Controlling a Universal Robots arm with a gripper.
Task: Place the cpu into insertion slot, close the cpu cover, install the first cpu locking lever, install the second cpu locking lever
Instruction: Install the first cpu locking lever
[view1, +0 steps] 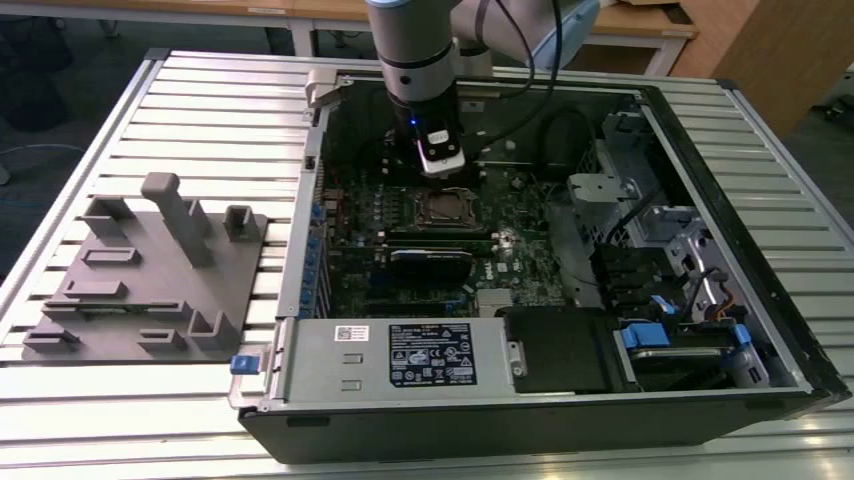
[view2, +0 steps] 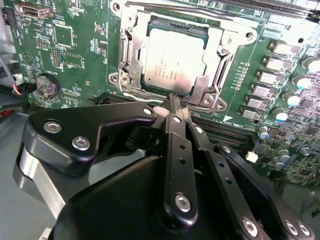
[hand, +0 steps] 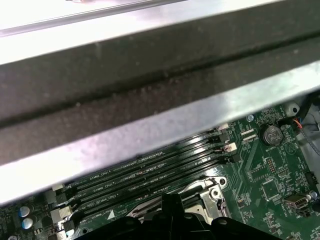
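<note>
We see a ribbed metal worktop (view1: 200, 110) carrying an open computer case (view1: 561, 400) and, to the exterior view's left, a grey fixture block (view1: 147, 280); wooden desks (view1: 641, 30) stand behind. Inside the case lies the green motherboard (view1: 400, 260).

In the second wrist view the cpu (view2: 172, 59) sits flat in the insertion slot (view2: 146, 82), its silvery top facing up and its edges square with the socket. The cpu cover (view2: 220, 50) lies down around it, framing the chip.

The gripper (view2: 175, 102) hangs just above the socket's edge, its jaws drawn narrow, almost together, gripping nothing we can make out. Long black memory slots (hand: 150, 175) run beside the socket.
</note>
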